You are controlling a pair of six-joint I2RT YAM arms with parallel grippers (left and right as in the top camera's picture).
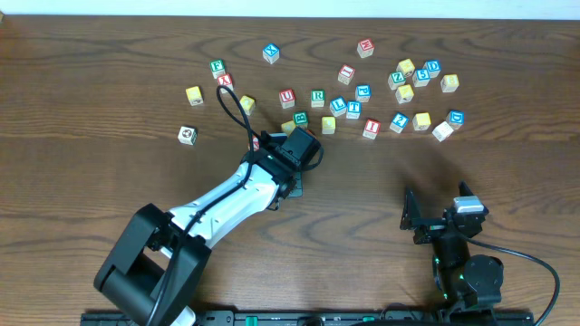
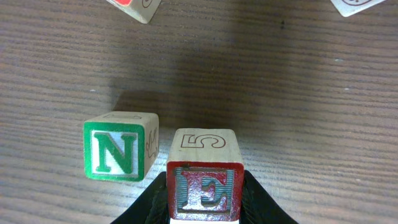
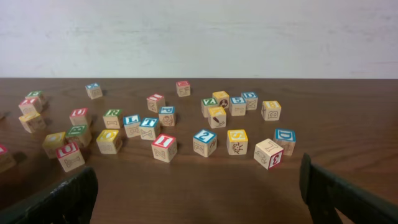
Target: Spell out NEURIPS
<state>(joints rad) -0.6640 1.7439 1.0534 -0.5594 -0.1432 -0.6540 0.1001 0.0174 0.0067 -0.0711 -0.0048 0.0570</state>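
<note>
From overhead we look straight down on the table (image 1: 82,100), far enough to hold the left arm (image 1: 227,195), the right arm (image 1: 458,240) and the blocks (image 1: 317,97). Our left wrist view sits very near the wood, facing the N block (image 2: 112,154) and E block (image 2: 204,186). Our right wrist view looks low and level across to the wall (image 3: 199,31), sharing the scattered blocks with overhead, where the left arm seems to hide those 2.

Lit evenly from above, moderately bright; no glare on dark table (image 1: 91,118). Overhead: sharp, small soft shadows beside cubes (image 1: 318,97). Left wrist: crisp wood grain, N cube (image 2: 112,154) and E cube (image 2: 204,186) in focus, broad dim shadow upper centre. Right wrist: fingers (image 3: 65,198) dark, blurred; pale wall (image 3: 199,37) slightly washed out.
</note>
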